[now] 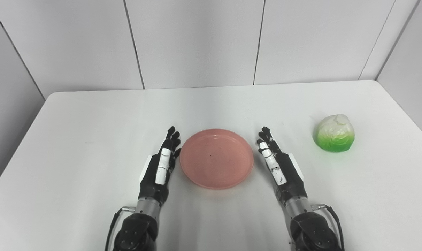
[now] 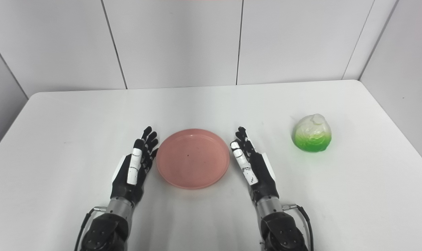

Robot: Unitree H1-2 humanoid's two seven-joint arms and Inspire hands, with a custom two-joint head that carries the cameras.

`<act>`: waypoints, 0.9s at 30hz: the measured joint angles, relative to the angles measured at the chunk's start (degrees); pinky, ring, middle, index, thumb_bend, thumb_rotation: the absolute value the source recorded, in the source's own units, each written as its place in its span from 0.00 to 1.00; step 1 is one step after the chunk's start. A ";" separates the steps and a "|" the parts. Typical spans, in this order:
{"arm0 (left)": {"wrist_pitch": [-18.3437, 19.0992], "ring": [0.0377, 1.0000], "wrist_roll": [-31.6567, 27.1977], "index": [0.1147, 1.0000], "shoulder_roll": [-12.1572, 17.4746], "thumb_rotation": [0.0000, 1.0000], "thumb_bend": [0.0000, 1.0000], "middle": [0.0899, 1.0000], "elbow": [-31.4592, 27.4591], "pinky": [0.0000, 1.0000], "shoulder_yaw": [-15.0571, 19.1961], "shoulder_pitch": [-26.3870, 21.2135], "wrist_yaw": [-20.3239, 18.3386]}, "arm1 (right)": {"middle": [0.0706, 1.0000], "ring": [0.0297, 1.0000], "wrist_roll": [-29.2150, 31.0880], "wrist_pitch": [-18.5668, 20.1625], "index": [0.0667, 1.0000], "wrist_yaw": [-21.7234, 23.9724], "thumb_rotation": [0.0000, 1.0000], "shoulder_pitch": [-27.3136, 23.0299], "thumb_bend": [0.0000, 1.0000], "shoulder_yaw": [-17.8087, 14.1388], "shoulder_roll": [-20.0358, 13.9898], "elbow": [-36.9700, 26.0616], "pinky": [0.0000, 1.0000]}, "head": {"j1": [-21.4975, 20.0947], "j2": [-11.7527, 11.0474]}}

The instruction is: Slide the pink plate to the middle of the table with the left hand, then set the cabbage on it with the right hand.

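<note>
Pink plate (image 1: 216,158) centred on counter (image 1: 92,115), just right of left hand (image 1: 161,166) and just left of right hand (image 1: 278,164). Both hands released, fingers extended, holding nothing. Cabbage (image 1: 335,133) well right of right hand, beyond fingertips. Risk: rounded cabbage rolling under off-centre grasp; plate nudged off centre by either hand's sweep.

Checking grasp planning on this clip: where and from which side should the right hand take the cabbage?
Probably from above, fingers and thumb around its wide green lower body: the cabbage sits upright and clear on the table, its top narrow. The right hand, open, lies left of it.
</note>
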 measured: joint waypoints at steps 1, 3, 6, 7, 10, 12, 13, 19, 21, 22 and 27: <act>-0.52 1.00 0.90 1.00 -0.36 1.00 0.65 1.00 0.31 1.00 0.09 -0.14 1.14 | 0.94 0.93 -0.05 -0.03 0.94 -0.14 0.84 -0.01 0.63 -0.21 0.01 0.07 0.95 | -0.09 -0.17; -1.38 1.00 2.23 1.00 -0.75 1.00 0.65 1.00 1.01 1.00 0.19 -0.56 2.77 | 0.95 0.94 -0.29 -0.13 0.95 -0.79 0.84 -0.22 0.63 -0.58 0.00 0.37 0.95 | -0.44 -0.18; -2.45 1.00 3.62 1.00 -1.03 1.00 0.64 1.00 1.60 1.00 0.21 -0.89 4.51 | 0.96 0.95 -1.76 -0.19 0.98 -1.40 0.87 -1.01 0.63 -0.94 -0.63 0.85 0.97 | -0.97 -0.35; -2.83 1.00 3.89 1.00 -1.21 1.00 0.64 1.00 1.91 1.00 0.26 -1.12 5.20 | 0.96 0.96 -2.09 -0.37 0.98 -1.51 0.87 -1.42 0.63 -1.01 -0.94 1.11 0.98 | -0.97 -0.35; -4.30 1.00 4.64 1.00 -1.56 1.00 0.68 1.00 3.53 1.00 0.33 -2.18 6.29 | 0.96 0.96 -2.27 -1.86 0.98 -1.66 0.88 -3.01 0.68 -1.91 -1.69 1.74 0.98 | -1.76 -1.75; -4.95 1.00 4.09 1.00 -1.89 1.00 0.70 1.00 5.01 1.00 0.62 -3.22 6.34 | 0.96 0.97 -2.72 -2.08 0.98 -2.02 0.87 -4.26 0.70 -2.46 -2.46 1.69 0.99 | -1.85 -2.19; -5.19 1.00 3.40 1.00 -2.02 1.00 0.70 1.00 5.64 1.00 0.80 -3.76 6.24 | 0.96 0.97 -3.25 -2.15 0.98 -2.23 0.88 -5.01 0.71 -2.68 -3.01 1.61 0.99 | -1.85 -2.20; -5.88 1.00 2.26 1.00 -2.27 1.00 0.66 1.00 7.08 1.00 1.62 -4.72 6.32 | 0.95 0.96 -11.58 -1.35 0.97 -2.10 0.93 -7.63 0.64 -1.16 -8.96 -2.19 0.96 | -2.29 -2.73; -6.00 1.00 2.11 1.00 -2.35 1.00 0.66 1.00 7.21 1.00 1.86 -4.74 6.47 | 0.94 0.95 -14.38 0.26 0.95 -2.03 0.89 -8.31 0.63 -0.99 -10.72 -3.80 0.94 | -2.55 -2.81; -6.01 1.00 2.11 1.00 -2.33 1.00 0.66 1.00 7.22 1.00 1.92 -4.74 6.49 | 0.94 0.94 -15.36 0.91 0.95 -2.03 0.85 -8.65 0.62 -1.04 -11.21 -4.18 0.92 | -2.55 -2.81; -5.77 1.00 2.00 1.00 -1.95 1.00 0.69 1.00 6.99 1.00 2.09 -4.75 6.35 | 0.94 0.93 -20.96 6.05 0.95 -1.40 0.63 -10.75 0.66 -0.59 -13.20 -6.25 0.88 | -6.32 -2.55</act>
